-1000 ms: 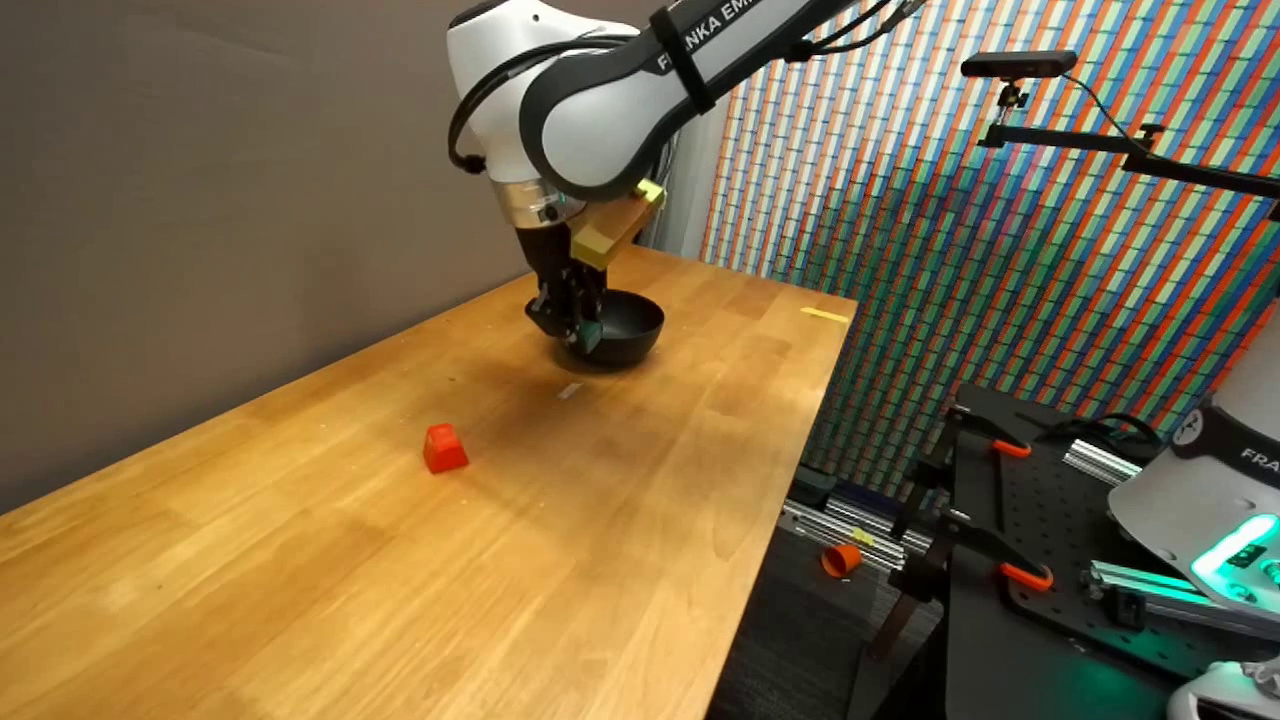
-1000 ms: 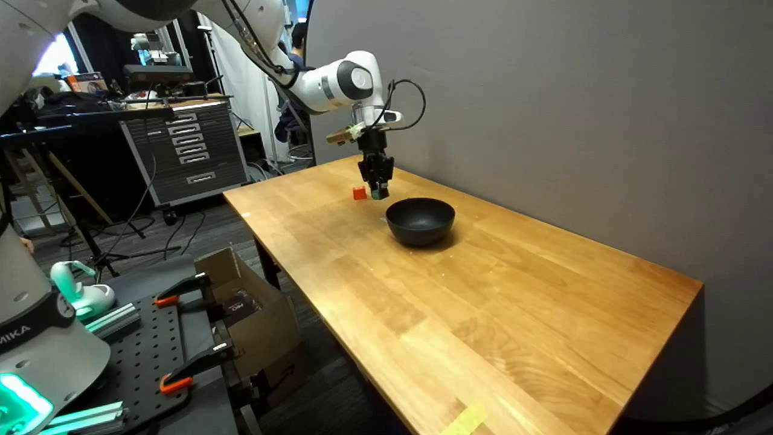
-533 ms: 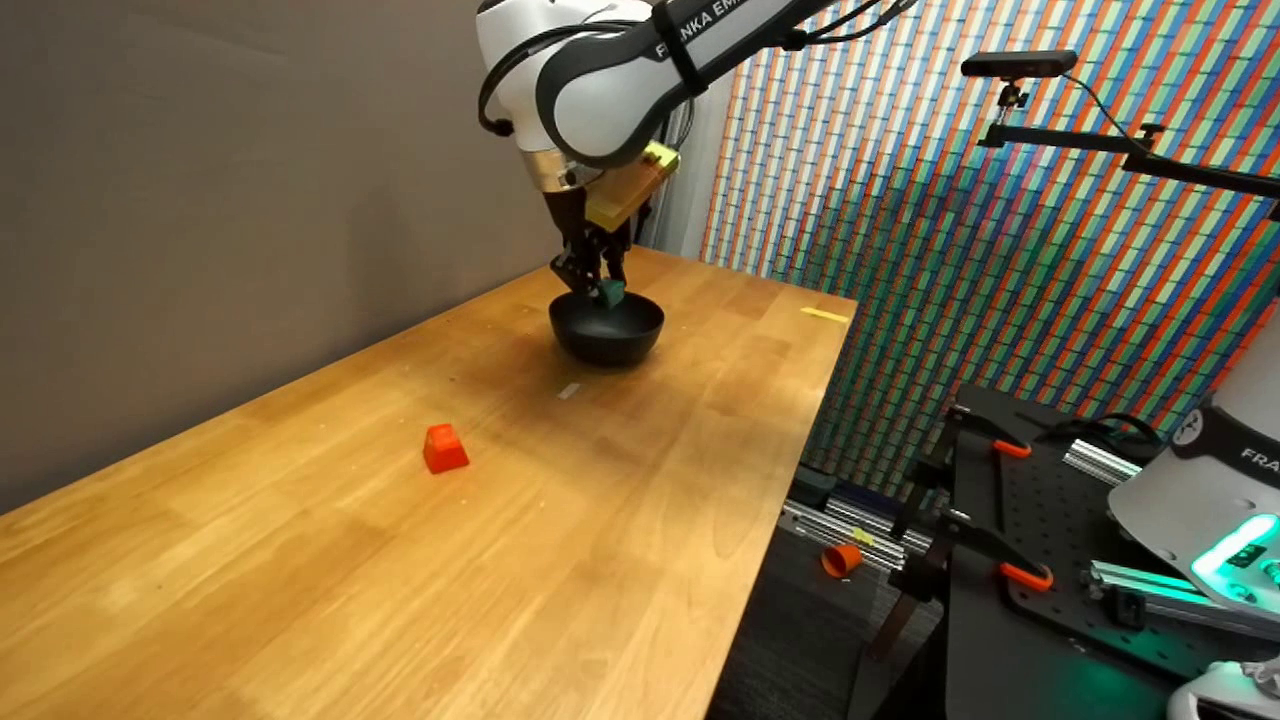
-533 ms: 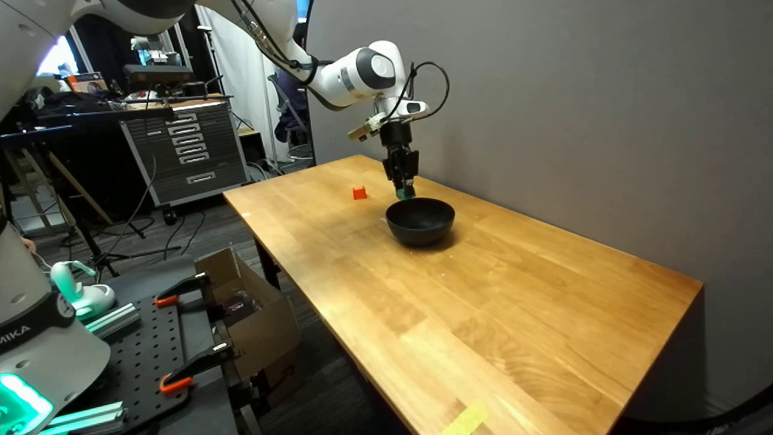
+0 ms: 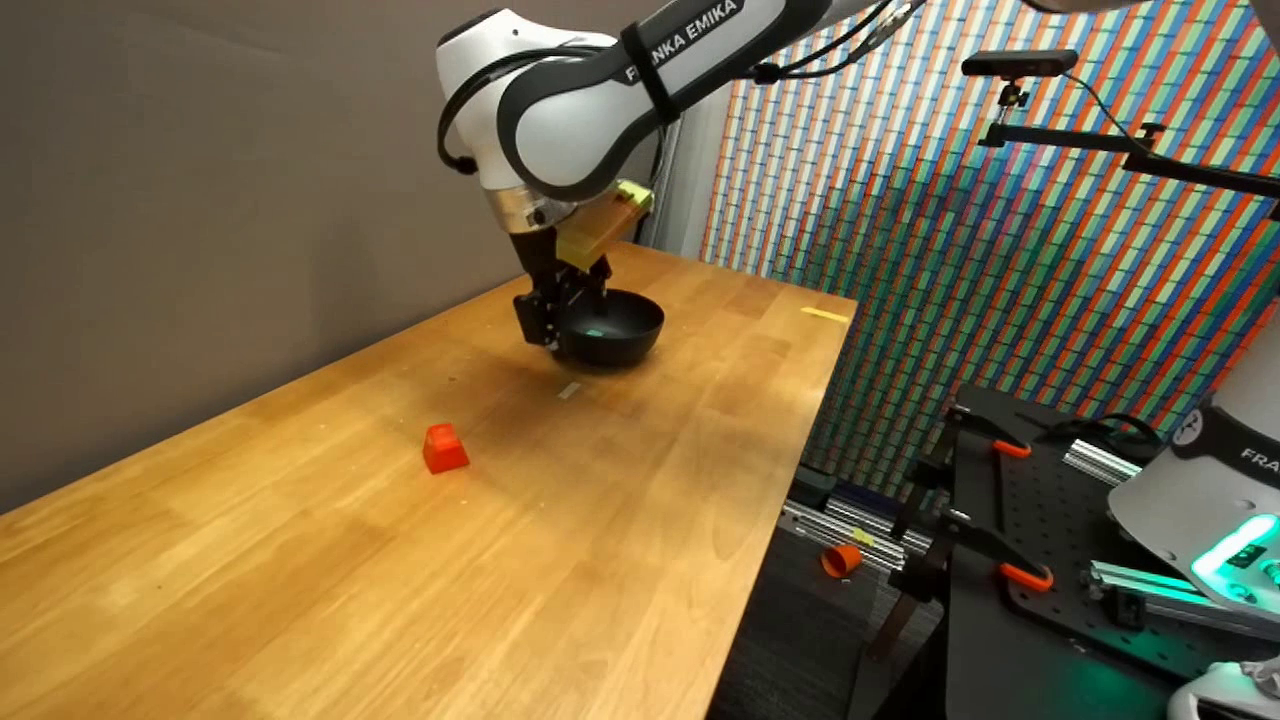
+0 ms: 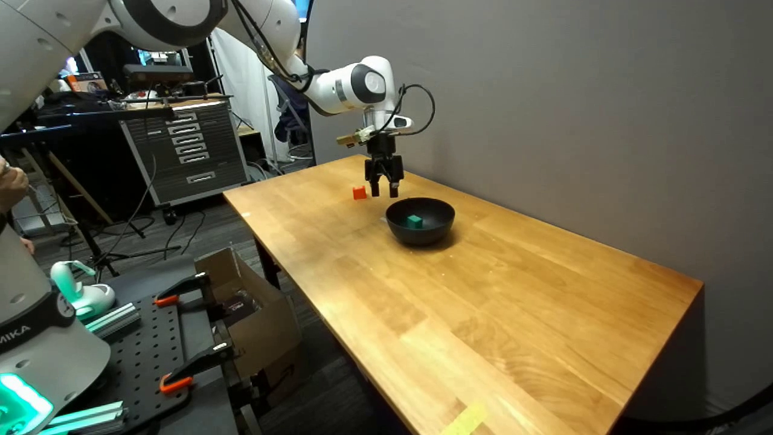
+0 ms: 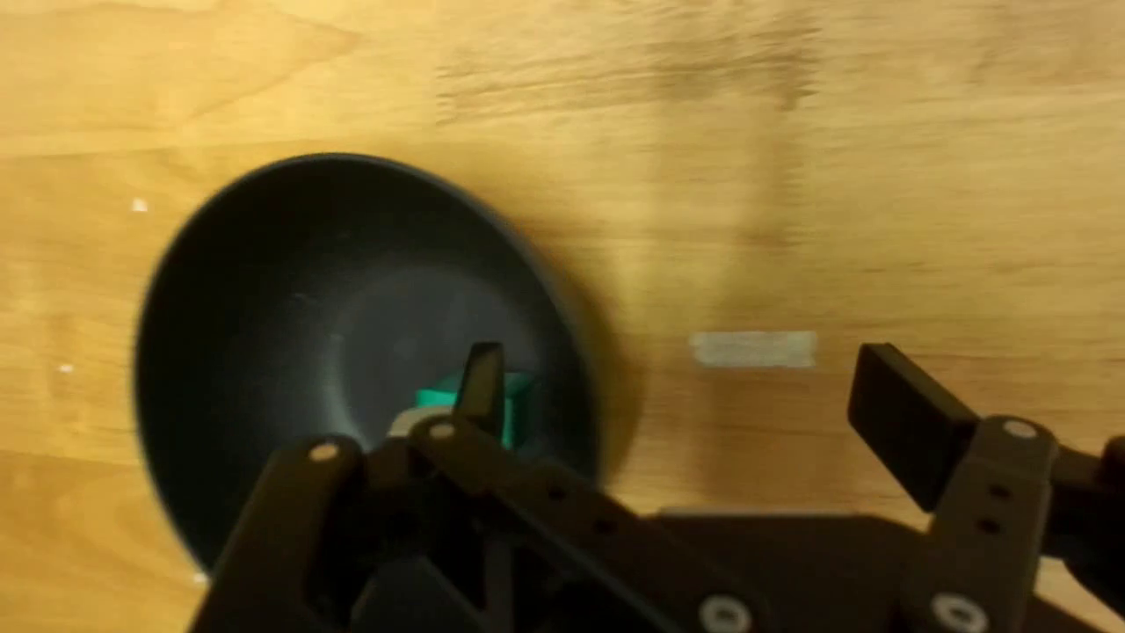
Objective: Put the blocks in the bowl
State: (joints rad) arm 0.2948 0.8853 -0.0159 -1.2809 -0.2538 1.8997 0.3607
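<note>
The green block (image 6: 414, 222) sits inside the bowl (image 6: 420, 238), between the long edges of the table (image 6: 513, 302). The red block (image 6: 359, 193) lies outside, toward the short edge by the drawer cabinet (image 6: 181, 151). My gripper (image 6: 384, 193) is spread wide, holding nothing. I judge: one done, one left.

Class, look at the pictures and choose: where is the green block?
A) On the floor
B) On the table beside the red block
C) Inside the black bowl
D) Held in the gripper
C: in an exterior view the green block sits inside the black bowl, and the gripper stands open.
</note>
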